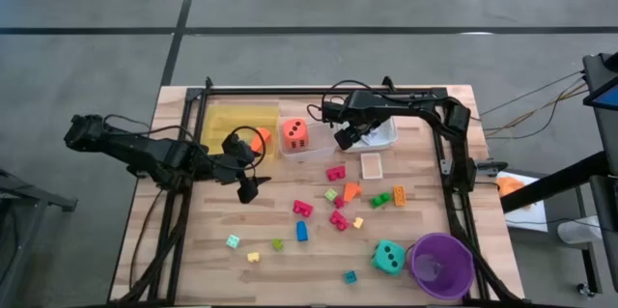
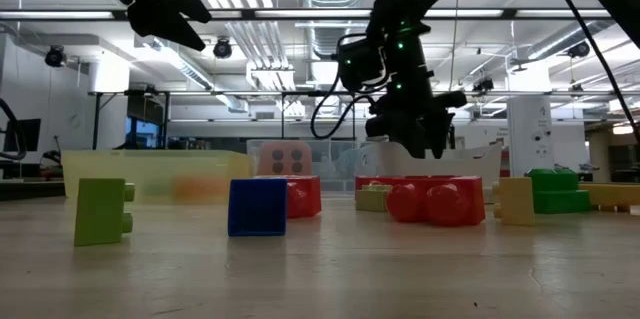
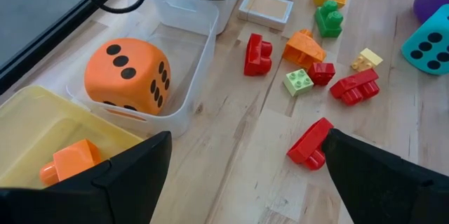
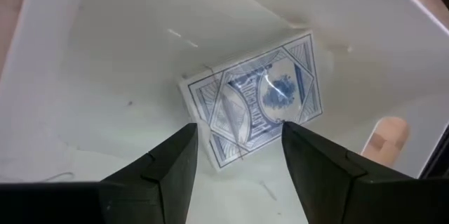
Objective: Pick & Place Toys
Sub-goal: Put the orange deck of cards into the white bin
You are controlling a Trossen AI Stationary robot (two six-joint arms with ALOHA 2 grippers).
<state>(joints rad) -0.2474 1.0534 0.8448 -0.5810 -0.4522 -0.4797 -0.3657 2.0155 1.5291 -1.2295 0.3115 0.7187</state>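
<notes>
1. A wooden table point(image 1: 193, 250) is seen from above, with two dark robot arms reaching in, one from each side.
2. The right gripper point(image 4: 238, 157) hangs over a white tray point(image 1: 381, 137) at the far middle of the table. Its jaws stand apart, and a blue-backed card deck point(image 4: 256, 104) lies flat on the tray floor just beyond the fingertips, not held.
3. The left gripper point(image 3: 242, 164) hovers on the left side, near a yellow tray point(image 1: 227, 120). Its jaws are wide apart and grip nothing.
4. An orange block point(image 3: 70, 162) lies in the yellow tray. An orange die point(image 3: 126, 75) with dark dots sits in a clear tray point(image 3: 200, 48) just right of it.
5. Many toys lie loose on the wood: a second card pack point(image 1: 372, 165) just near of the white tray, red blocks point(image 1: 337, 217), a green block point(image 1: 381, 198), a blue block point(image 1: 301, 232), and a teal die point(image 1: 388, 257) beside a purple cup point(image 1: 442, 265) at the near right.
6. Judged step: the right arm appears to be lining up to grasp the deck in the white tray.
7. Judged next move: the right gripper should stay over the white tray and close its jaws on the deck. The left gripper looks well placed for the red block point(image 3: 311, 142) in front of it.
</notes>
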